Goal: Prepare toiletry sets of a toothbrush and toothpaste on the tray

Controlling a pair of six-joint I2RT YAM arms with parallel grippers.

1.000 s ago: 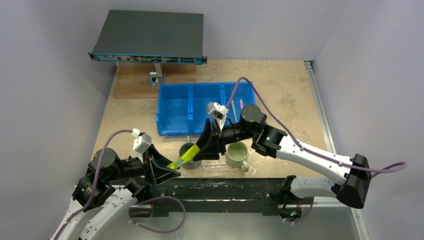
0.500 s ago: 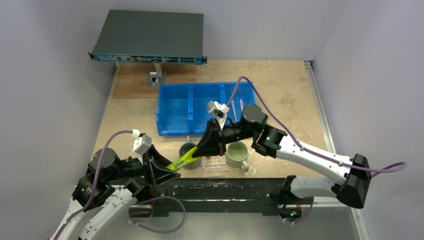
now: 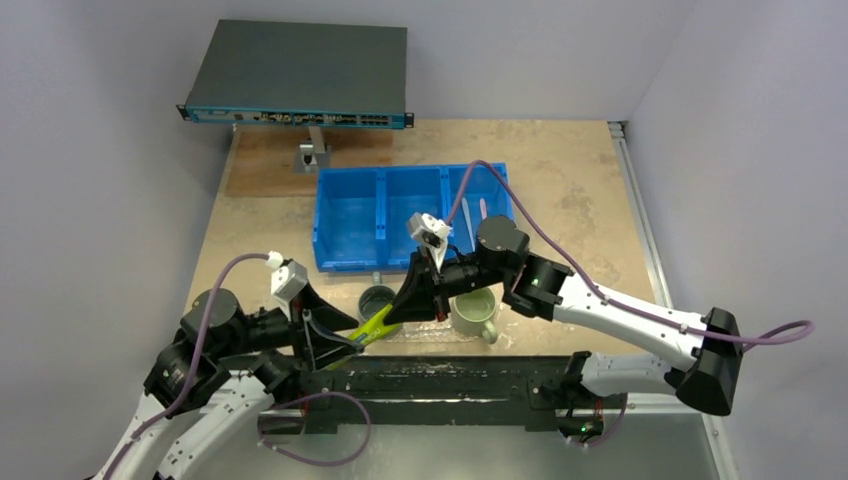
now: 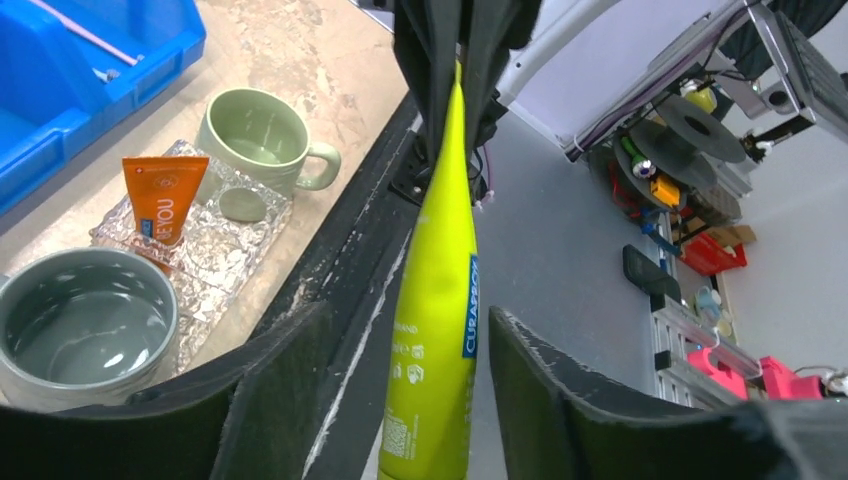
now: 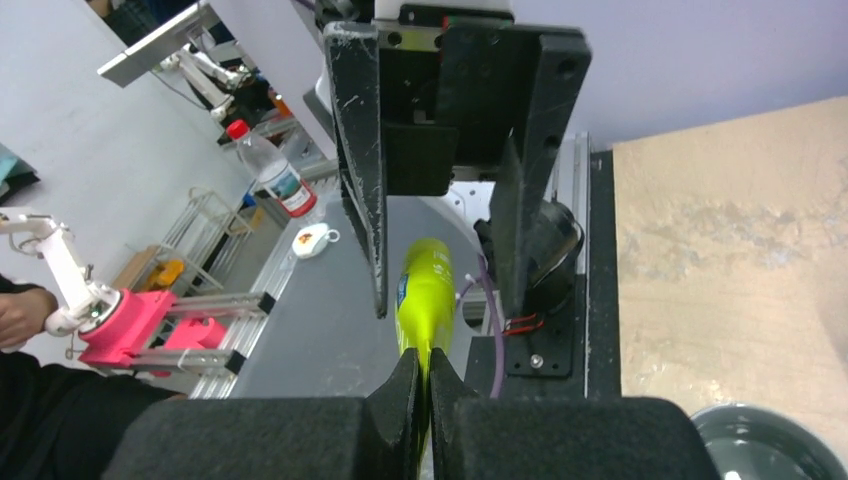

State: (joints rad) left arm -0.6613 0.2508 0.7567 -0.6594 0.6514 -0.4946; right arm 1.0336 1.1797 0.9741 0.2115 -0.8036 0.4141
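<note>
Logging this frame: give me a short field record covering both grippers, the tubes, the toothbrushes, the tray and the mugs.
left gripper: open, fingers either side of the green tube, not closed on it
right gripper: shut on the green tube's thin end
green tube: in the air near the table's near edge, between both grippers
orange tube: standing on the tray
mugs: grey mug at one tray end, pale-green mug at the other
toothbrush: in the blue bin, right compartment; none on tray
</note>
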